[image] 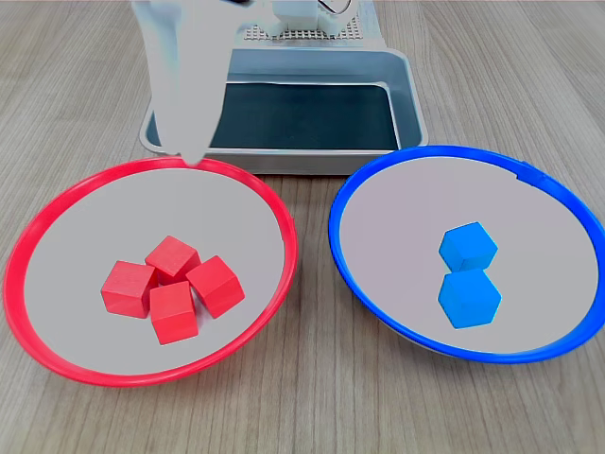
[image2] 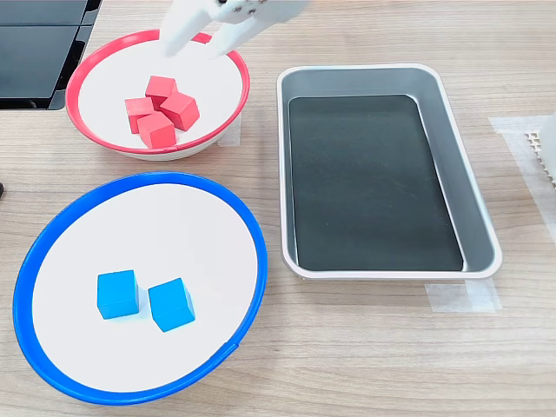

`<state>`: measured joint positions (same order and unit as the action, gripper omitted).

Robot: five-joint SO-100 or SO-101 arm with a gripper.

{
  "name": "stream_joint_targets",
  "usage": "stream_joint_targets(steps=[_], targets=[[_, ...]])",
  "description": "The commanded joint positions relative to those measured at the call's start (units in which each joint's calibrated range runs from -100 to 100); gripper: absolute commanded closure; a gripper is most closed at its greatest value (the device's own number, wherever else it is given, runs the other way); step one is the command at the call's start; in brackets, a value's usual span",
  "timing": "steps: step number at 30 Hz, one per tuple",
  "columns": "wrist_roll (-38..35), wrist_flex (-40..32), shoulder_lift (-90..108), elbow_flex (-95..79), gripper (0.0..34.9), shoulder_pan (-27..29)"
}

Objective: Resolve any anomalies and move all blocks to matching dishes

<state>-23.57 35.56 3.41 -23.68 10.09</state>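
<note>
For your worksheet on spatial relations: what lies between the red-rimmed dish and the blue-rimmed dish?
Only bare wooden table separates the red-rimmed dish and blue-rimmed dish, seen in both exterior views.

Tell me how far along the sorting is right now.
It looks essentially finished. All four red blocks sit clustered in the red-rimmed dish, and both blue blocks lie in the blue-rimmed dish. The silver tray holds nothing. The claw hangs open and empty above the red dish's rim. No block is left outside a dish.

A wooden table [image2: 365, 347] bears the red-rimmed dish [image2: 228, 113], the blue-rimmed dish [image2: 252, 234] and a metal tray [image2: 473, 217].
</note>
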Motion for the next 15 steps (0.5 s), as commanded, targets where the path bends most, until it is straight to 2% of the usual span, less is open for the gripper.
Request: stream_joint_targets(steps=[1, 2, 4, 8, 15], targets=[[6.64, -13.57, 24.01, -24.24, 34.8, -3.08], [9.87, -17.36, 32.71, -33.26, 34.8, -3.83], [12.7, -19.1, 47.12, -45.46, 34.8, -5.05], [15.82, -7.29, 73.48, -60.38, 34.9, -7.97], [20.12, -5.31, 87.29, -73.4, 34.9, -7.03]])
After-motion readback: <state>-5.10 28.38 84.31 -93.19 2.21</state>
